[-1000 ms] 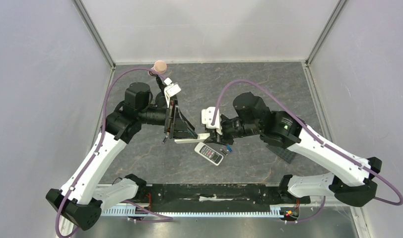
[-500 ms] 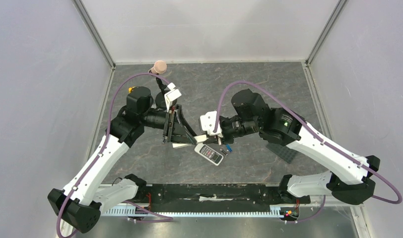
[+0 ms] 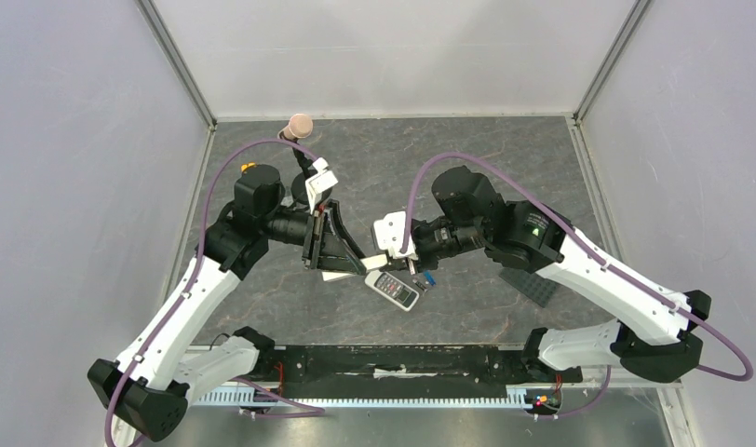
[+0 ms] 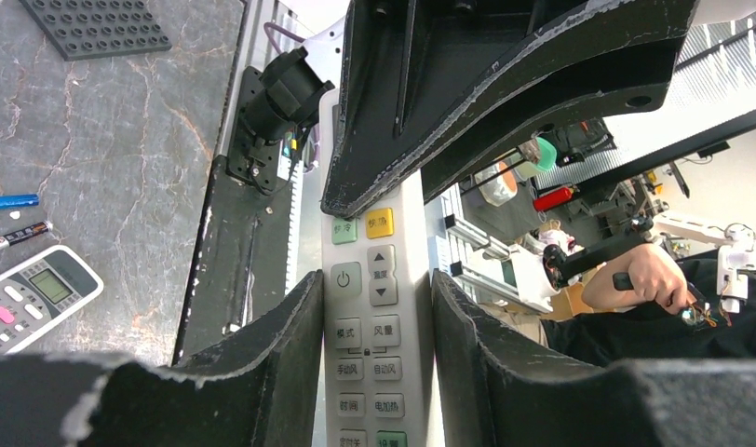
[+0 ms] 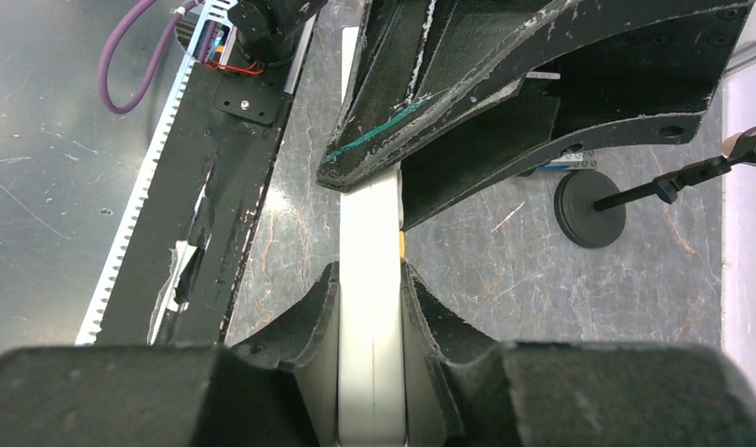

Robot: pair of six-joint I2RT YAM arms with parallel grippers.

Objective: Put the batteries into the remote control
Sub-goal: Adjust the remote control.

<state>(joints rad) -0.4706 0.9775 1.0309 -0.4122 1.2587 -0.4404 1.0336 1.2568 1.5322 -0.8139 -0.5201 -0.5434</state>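
Observation:
The short, wide remote control (image 3: 393,289) lies face up on the table, button face and display showing; it also shows in the left wrist view (image 4: 30,298). A blue battery (image 3: 429,277) and a dark battery (image 3: 417,282) lie just right of it, as in the left wrist view: blue (image 4: 9,200), dark (image 4: 19,235). My left gripper (image 3: 344,264) and right gripper (image 3: 393,264) face each other above the table. Each is shut on one end of a longer, slim white remote (image 4: 370,317), seen edge-on in the right wrist view (image 5: 370,326). No green battery shows.
A black studded plate (image 3: 537,287) lies at the right, under the right arm. A pink-tipped stand (image 3: 301,124) on a round black base (image 5: 588,209) stands at the back left. Enclosure walls close three sides. The arms' black base rail (image 3: 402,361) runs along the near edge.
The two grippers have stayed about as far apart on the long white remote, so about as much of it shows between them. The short remote and the batteries have not moved.

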